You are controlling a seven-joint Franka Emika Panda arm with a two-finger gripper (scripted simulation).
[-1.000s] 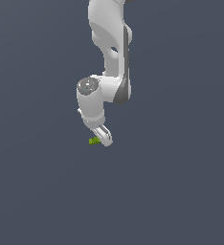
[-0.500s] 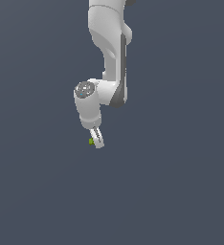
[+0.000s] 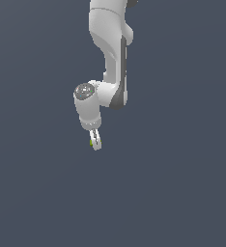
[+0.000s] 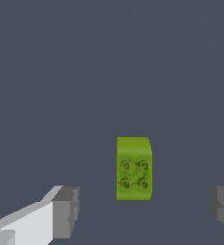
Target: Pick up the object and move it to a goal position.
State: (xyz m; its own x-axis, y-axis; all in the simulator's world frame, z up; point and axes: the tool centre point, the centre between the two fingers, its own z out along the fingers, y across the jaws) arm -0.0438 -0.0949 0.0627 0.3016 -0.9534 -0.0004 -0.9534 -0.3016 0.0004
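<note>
You have no writing, brand or label to read here: the block carries only 4 small round studs in a square on its lime-green face, with a plain green strip above them.

In the wrist view the gripper stands wide apart. One finger shows as a grey pad on a white body, the other finger only as a grey pad at the frame's edge. The block sits in the gap between them, clear of both pads, nearer the first finger than the second, and it looks to lie beyond the fingertips rather than level with them. Nothing is clamped and neither pad touches it.

In the exterior view the arm comes down from the top of the frame, bends at the wrist, and points the gripper downward. There the fingers overlap into 1 white shape, so you cannot judge the opening from that camera. A sliver of the block shows as a green speck at the fingertips, on the exterior view's left of them. It is too small there to tell whether it touches them. The ground is flat dark grey-blue everywhere.
</note>
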